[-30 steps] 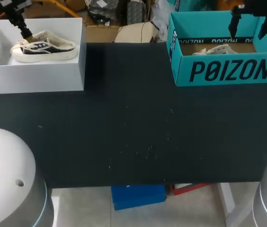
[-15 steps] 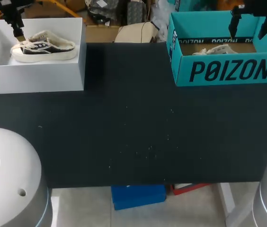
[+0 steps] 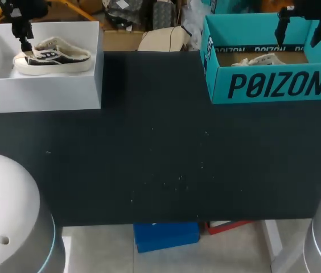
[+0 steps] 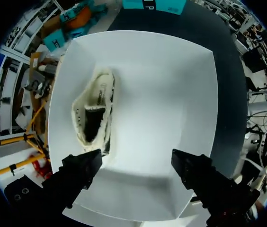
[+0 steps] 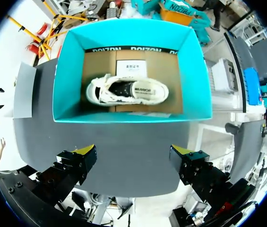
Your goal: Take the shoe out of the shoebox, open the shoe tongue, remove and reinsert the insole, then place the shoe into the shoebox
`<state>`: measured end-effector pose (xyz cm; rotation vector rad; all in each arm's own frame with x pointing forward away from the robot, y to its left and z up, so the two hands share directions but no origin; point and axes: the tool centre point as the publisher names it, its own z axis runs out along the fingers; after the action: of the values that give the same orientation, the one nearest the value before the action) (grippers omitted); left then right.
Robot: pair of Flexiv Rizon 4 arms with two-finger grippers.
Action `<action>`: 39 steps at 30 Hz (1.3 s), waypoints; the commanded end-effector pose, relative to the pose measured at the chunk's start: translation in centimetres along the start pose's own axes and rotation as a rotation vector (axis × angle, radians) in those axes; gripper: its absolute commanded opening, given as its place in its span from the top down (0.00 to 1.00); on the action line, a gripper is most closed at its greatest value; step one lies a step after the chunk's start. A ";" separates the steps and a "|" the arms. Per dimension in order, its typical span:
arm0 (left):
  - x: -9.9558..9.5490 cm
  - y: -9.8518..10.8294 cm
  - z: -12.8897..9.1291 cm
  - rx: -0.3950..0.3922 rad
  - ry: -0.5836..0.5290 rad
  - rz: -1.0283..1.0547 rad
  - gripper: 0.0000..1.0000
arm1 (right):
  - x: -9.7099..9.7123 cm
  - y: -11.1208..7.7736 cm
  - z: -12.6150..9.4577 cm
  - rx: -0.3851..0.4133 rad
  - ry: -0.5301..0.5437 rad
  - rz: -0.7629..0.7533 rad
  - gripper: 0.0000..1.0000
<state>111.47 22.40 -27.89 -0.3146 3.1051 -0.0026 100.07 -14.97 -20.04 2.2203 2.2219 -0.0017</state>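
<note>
The shoe [image 4: 93, 112] lies just ahead of the spread left jaws.

Bright, even overhead light, white box [image 4: 171, 94] nearly washed out, only soft shadows inside the teal box [image 5: 69, 71].

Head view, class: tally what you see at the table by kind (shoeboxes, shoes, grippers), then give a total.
Shoeboxes: 2, the white shoebox and the teal shoebox
Shoes: 2, the cream-and-black shoe and the white shoe
Grippers: 2, the left gripper and the right gripper
Total: 6
</note>
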 end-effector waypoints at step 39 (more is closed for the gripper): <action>-4.4 -3.7 11.0 -0.007 0.138 0.041 0.55 | 0.0 0.0 0.0 0.000 0.001 0.000 0.00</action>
<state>117.57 19.54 -39.28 -0.2631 3.2626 -0.0111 100.07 -14.98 -20.04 2.2204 2.2218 -0.0017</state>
